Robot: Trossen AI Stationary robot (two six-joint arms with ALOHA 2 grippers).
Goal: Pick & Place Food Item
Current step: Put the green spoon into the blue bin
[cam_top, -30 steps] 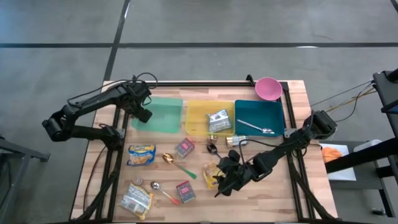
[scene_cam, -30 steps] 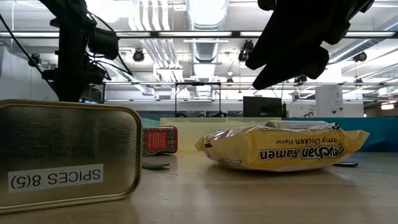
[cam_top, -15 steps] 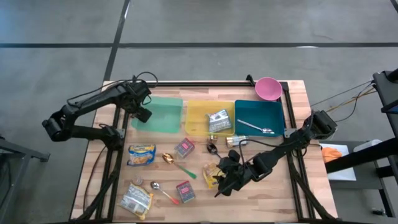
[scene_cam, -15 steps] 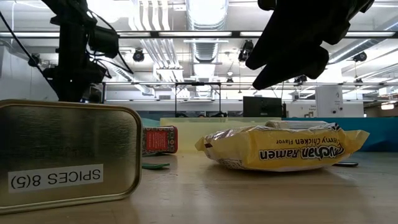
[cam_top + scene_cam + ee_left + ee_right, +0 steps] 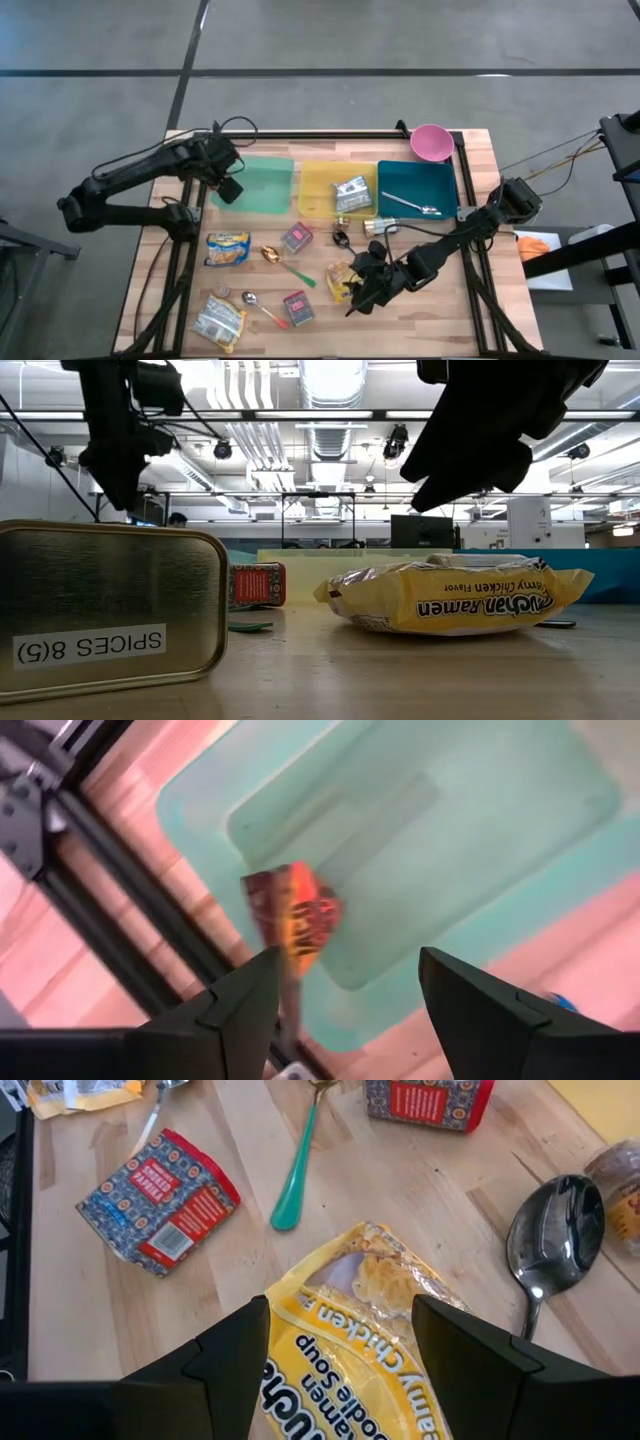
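Observation:
My left gripper (image 5: pixel 350 960) stands open above the left end of the pale green tray (image 5: pixel 262 183), also seen in the high view (image 5: pixel 229 188). A small red-orange packet (image 5: pixel 297 915) shows blurred over the tray's rim, close to one fingertip. My right gripper (image 5: pixel 340 1305) is open above a yellow chicken ramen packet (image 5: pixel 352 1342) that lies flat on the wooden table (image 5: pixel 347 281). Its fingers stand on either side of the packet. In the low view the right arm (image 5: pixel 478 430) hangs well clear of that packet (image 5: pixel 455 600). My left gripper has the blurred red-orange packet (image 5: pixel 290 935) right beside one fingertip (image 5: pixel 262 970). I cannot tell whether the finger touches it.
A yellow tray (image 5: pixel 316 195) holds a silvery packet (image 5: pixel 352 192); a teal tray (image 5: pixel 435 180) holds a spoon (image 5: pixel 410 206). A pink bowl (image 5: pixel 432 142) sits at the far right. Red packets (image 5: pixel 297 236), ramen packs (image 5: pixel 227 248) and spoons (image 5: pixel 272 255) lie about. A spice tin (image 5: pixel 110 605) stands nearby.
My left gripper has risen above the green tray's left end, and its arm has swung a little toward the table's left edge. My right gripper has kept still over the yellow ramen packet.

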